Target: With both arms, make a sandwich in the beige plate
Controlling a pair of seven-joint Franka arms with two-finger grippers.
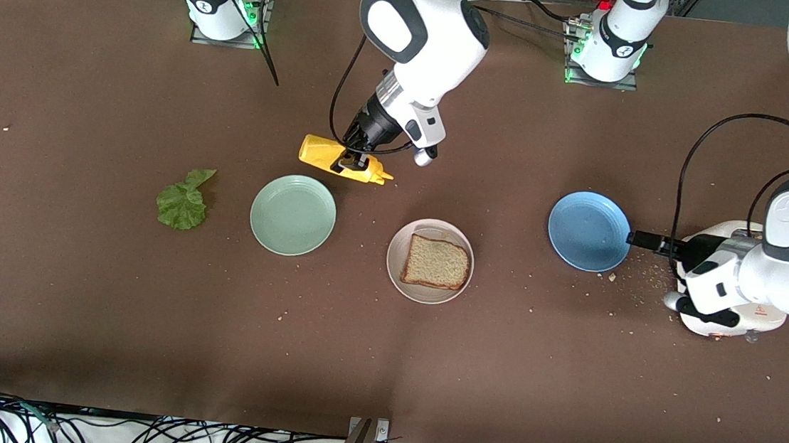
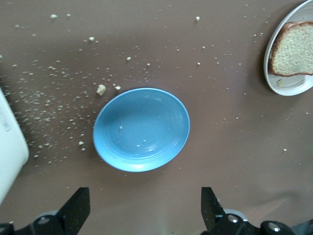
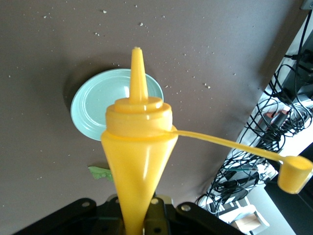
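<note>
The beige plate (image 1: 400,279) sits mid-table with one brown bread slice (image 1: 436,262) lying flat on it; the plate rim (image 2: 288,89) and slice (image 2: 293,49) also show in the left wrist view. A ruffled lettuce leaf (image 1: 183,203) lies on the cloth toward the right arm's end. My right gripper (image 1: 353,163) is shut on a yellow squeeze bottle (image 1: 329,153), held on its side over the cloth near the mint green plate (image 1: 293,214). The bottle (image 3: 139,147) has its cap (image 3: 295,174) hanging off on a strap. My left gripper (image 1: 639,238) stands open and empty beside the blue plate (image 1: 589,231).
The blue plate (image 2: 142,129) holds only crumbs, and many crumbs lie on the cloth around it. A white toaster (image 1: 750,320) stands under the left arm's wrist, with its corner (image 2: 10,142) in the left wrist view. The mint green plate (image 3: 93,107) has nothing on it.
</note>
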